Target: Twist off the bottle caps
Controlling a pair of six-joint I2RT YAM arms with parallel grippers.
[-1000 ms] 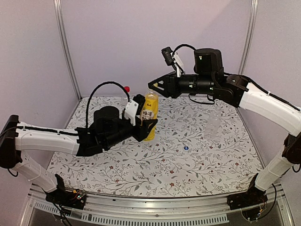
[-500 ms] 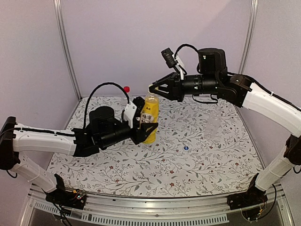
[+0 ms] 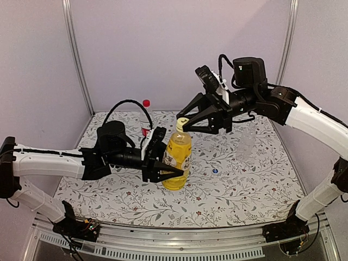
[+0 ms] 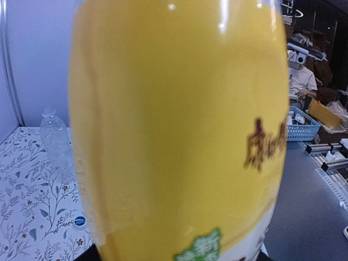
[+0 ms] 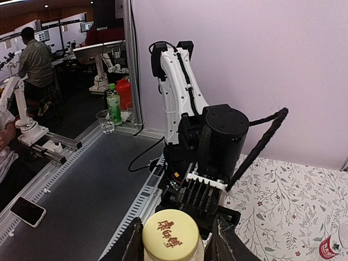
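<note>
The bottle caps (image 3: 182, 120) are spread out on my feed. The yellow bottle (image 3: 178, 157) is near the middle of the table (image 3: 261, 185), clenched in my left gripper (image 3: 173, 169). My right gripper (image 3: 182, 125) straddles its yellow cap (image 5: 169, 236) loosely, with a gap showing on one side. The red cap (image 3: 145, 102) is at eleven o'clock from it, on a bottle. The blue cap (image 3: 215, 171) is at three o'clock, on the table.

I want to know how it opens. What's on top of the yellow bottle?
A pale yellow cap with red writing sits on the yellow bottle. The right hand has a finger on either side of it. The cap hides the bottle's mouth.
</note>
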